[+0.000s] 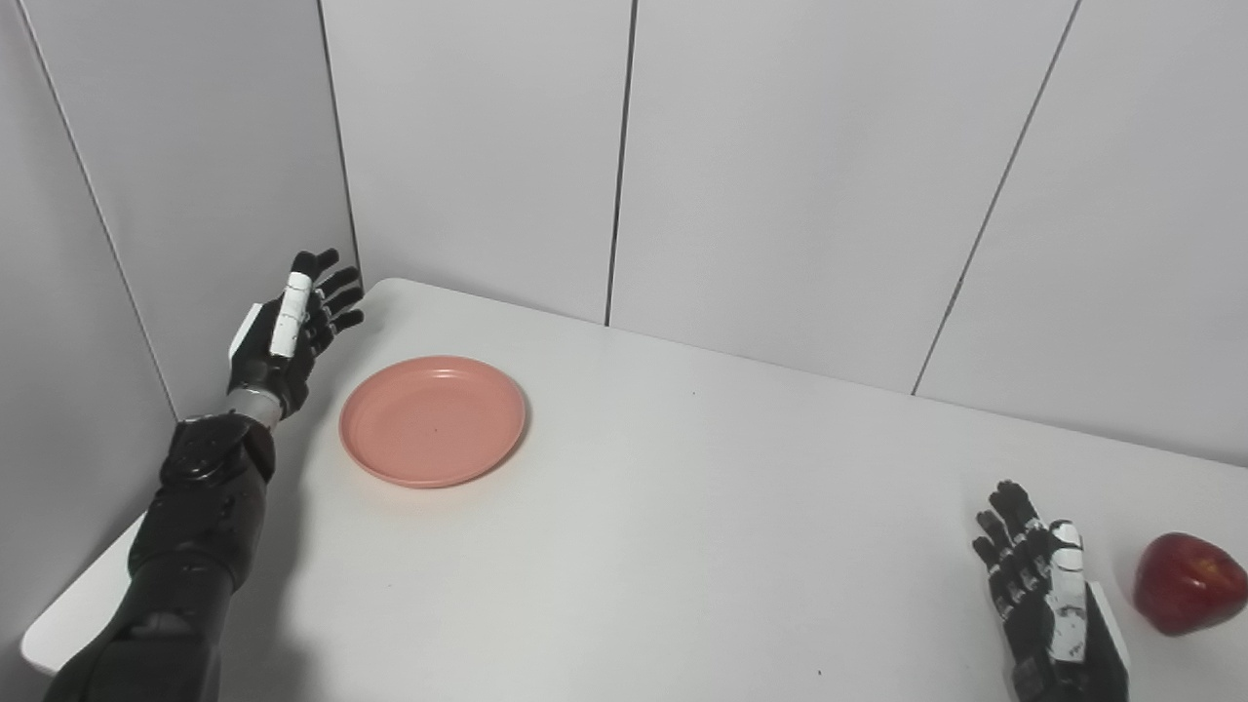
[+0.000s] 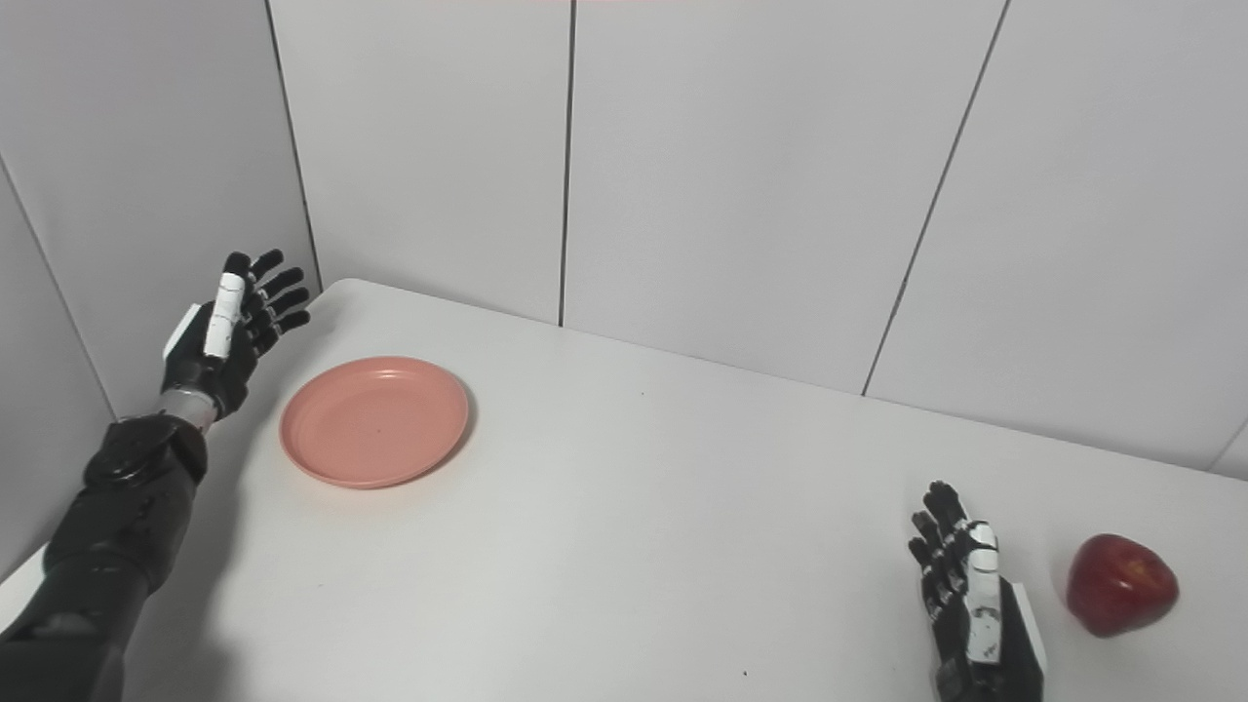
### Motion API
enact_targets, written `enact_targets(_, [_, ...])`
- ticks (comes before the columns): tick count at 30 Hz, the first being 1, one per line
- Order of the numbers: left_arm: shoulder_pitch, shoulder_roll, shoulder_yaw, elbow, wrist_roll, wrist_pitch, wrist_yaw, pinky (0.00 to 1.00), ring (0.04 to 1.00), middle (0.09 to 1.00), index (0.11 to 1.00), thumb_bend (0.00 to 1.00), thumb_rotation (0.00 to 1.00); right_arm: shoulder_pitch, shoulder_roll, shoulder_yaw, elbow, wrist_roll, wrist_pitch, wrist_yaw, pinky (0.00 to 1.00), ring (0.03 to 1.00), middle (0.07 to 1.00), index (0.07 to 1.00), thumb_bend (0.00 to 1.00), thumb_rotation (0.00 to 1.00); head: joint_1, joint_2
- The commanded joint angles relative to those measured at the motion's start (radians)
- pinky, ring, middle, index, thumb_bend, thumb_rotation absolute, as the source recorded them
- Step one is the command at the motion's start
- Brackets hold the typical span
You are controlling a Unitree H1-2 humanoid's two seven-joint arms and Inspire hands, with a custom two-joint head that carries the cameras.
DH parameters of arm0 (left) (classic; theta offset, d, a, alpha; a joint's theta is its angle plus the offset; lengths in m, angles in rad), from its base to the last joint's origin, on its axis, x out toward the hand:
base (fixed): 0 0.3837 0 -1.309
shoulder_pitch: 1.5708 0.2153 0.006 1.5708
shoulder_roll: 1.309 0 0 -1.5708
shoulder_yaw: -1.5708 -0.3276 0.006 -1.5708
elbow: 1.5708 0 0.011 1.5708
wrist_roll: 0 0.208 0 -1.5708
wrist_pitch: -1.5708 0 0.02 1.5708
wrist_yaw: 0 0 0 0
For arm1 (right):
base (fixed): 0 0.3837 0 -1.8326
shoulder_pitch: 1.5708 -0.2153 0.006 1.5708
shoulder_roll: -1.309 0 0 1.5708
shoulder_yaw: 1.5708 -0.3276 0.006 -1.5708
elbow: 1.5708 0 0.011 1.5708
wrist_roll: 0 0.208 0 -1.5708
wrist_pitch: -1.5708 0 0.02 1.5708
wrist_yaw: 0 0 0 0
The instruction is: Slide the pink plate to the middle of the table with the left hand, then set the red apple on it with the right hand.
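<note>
Right hand (image 1: 1048,604) base cut off below.

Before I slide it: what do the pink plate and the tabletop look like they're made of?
The pink plate looks like moulded plastic: uniform matte colour, thin raised rim, only a soft sheen; glazed ceramic can't be fully ruled out. The table looks like smooth white laminate or painted board with a rounded corner and faint reflections, so it probably offers little friction.

The pink plate (image 1: 432,420), at about ten o'clock on the table (image 1: 682,546), looks like smooth matt plastic. The table is plain matt white. The red apple (image 2: 1119,583), at four o'clock, has glossy skin. Both arms' casings look like shiny black plastic.
</note>
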Motion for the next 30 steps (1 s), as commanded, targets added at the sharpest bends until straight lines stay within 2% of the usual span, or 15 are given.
enact_targets(1, [-0.063,0.027,0.002,0.010,-0.009,-0.053,-0.029,0.87,0.880,0.862,0.892,1.00,0.86,0.053,0.006,0.003,0.035,0.010,-0.018,0.014,1.00,0.977,0.973,0.930,0.84,1.00,-0.003,0.005])
enact_targets(5, [-0.071,0.028,-0.008,0.076,0.000,-0.091,-0.047,0.89,0.891,0.877,0.903,0.98,0.87,0.056,0.007,0.002,0.030,0.009,-0.017,0.010,1.00,0.973,0.970,0.930,0.83,1.00,0.001,0.006])
enact_targets(12, [-0.077,0.025,-0.026,0.150,0.012,-0.112,-0.053,0.91,0.913,0.902,0.931,0.96,0.89,0.055,0.006,0.003,0.033,0.009,-0.016,0.012,1.00,0.972,0.968,0.925,0.83,1.00,0.001,0.007])
enact_targets(18, [-0.086,0.025,-0.030,0.200,0.014,-0.135,-0.052,0.88,0.890,0.872,0.868,0.97,0.87,0.053,0.009,0.004,0.034,0.008,-0.018,0.010,1.00,0.967,0.965,0.923,0.84,1.00,-0.001,0.009])
enact_targets(26, [-0.076,0.007,-0.031,0.180,0.001,-0.123,-0.076,0.88,0.902,0.900,0.920,0.98,0.86,0.059,0.012,0.006,0.020,0.007,-0.011,0.006,1.00,0.962,0.963,0.923,0.84,1.00,-0.005,0.013])
enact_targets(30, [-0.068,-0.005,-0.035,0.167,0.007,-0.124,-0.074,0.85,0.885,0.890,0.914,0.98,0.84,0.058,0.014,0.004,0.019,0.008,-0.010,0.003,1.00,0.954,0.958,0.919,0.84,1.00,-0.005,0.013])
